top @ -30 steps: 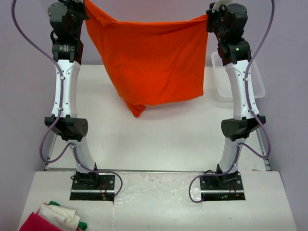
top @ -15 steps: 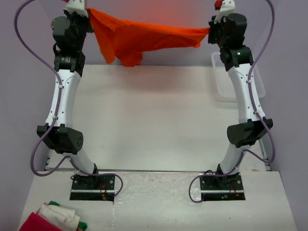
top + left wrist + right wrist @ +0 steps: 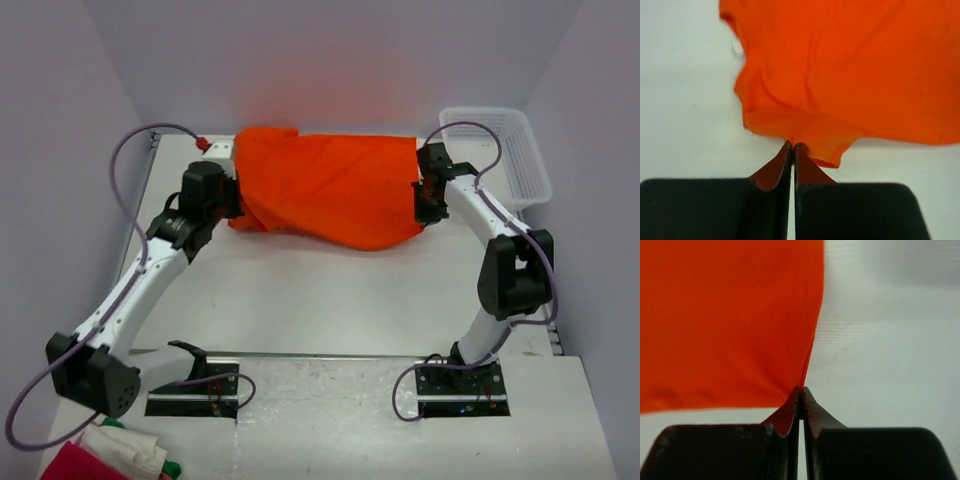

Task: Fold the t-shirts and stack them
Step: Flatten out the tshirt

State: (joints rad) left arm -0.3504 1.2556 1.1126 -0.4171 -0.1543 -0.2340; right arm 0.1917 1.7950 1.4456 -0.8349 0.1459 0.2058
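While clamped in both jaws, orange t-shirt (image 3: pixel 330 190) on table (image 3: pixel 330 290), white basket (image 3: pixel 530 165) near its right end.

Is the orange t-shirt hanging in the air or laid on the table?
Laid down: the t-shirt lies spread on the table, left gripper and right gripper shut on its ends.

The left arm stretches long and high over the surface (image 3: pixel 330 290), elbow raised. The left tool (image 3: pixel 232 203) sits at the left edge of the orange t-shirt (image 3: pixel 330 185), its fingers (image 3: pixel 775 170) pressed together on a bunched bit of cloth. The right arm folds at a raised elbow. The right tool (image 3: pixel 423 192) sits at the t-shirt's right edge, jaws closed tight on the thin edge.
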